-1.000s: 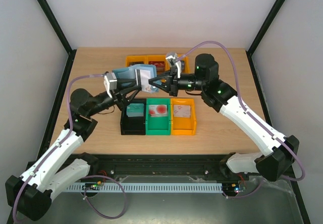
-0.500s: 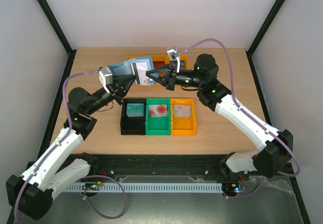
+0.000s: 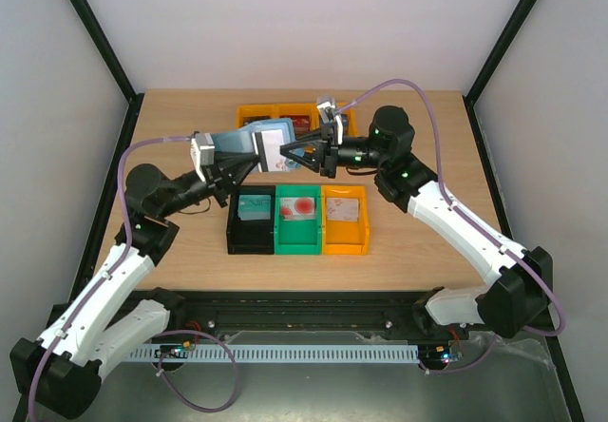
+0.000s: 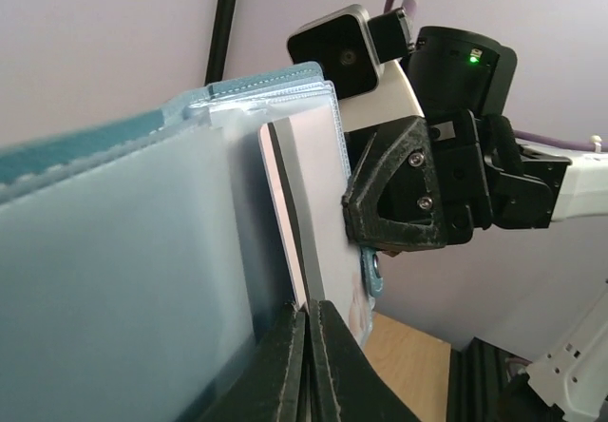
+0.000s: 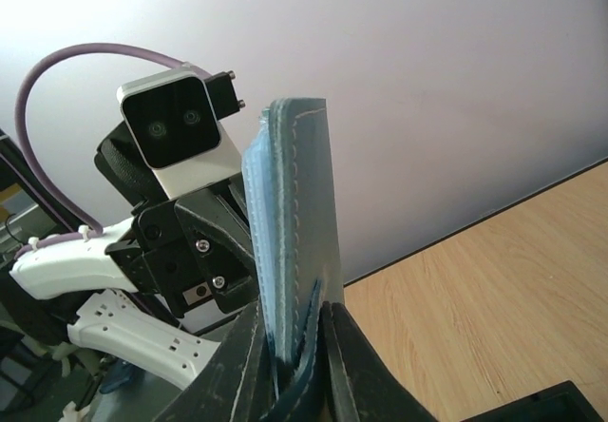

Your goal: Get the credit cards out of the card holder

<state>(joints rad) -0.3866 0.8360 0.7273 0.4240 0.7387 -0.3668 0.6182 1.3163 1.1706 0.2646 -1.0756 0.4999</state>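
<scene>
Aloft, card holder, long axis left-right, credit card at right end.

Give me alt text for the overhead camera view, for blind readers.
The right gripper holds a blue card holder aloft while the left gripper pinches a white credit card sticking out of it. Below sit a black bin, a green bin and an orange bin, each holding a card.

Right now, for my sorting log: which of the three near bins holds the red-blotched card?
The green plastic bin, the middle one; its card bears red blotches. The black bin holds a teal card, the near orange bin a pale card.
</scene>
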